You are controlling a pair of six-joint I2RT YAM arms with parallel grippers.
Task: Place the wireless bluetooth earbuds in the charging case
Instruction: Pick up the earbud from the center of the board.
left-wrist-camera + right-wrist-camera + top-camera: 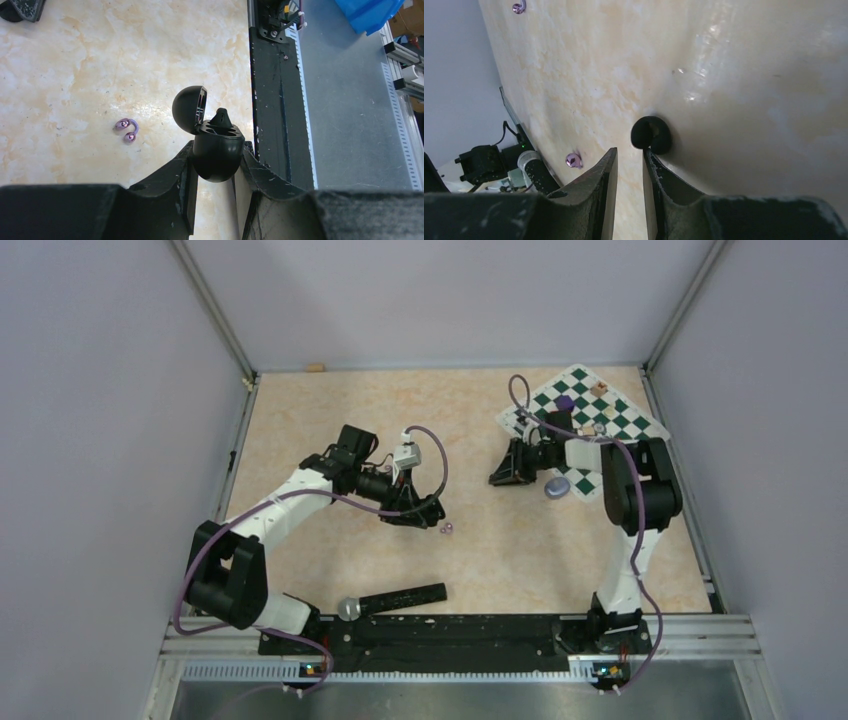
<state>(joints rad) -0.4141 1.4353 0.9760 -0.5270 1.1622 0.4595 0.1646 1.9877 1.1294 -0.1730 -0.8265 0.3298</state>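
My left gripper (218, 150) is shut on the base of the black charging case (216, 159), which it holds off the table with its lid (189, 108) hinged open. One black earbud (220, 118) pokes up out of the case. A lilac earbud (126, 130) lies on the table left of it, and in the top view it (446, 528) sits just right of the left gripper (415, 510). My right gripper (630, 150) is open by a narrow gap with nothing inside. A black earbud (651, 134) rests on the table against its right fingertip.
A grey oval case (557, 487) lies by the chessboard (628, 426), which carries small coloured blocks at the back right. A black bar with a silver round end (398, 598) lies near the front rail. Lilac buds (573, 160) (518, 7) show in the right wrist view.
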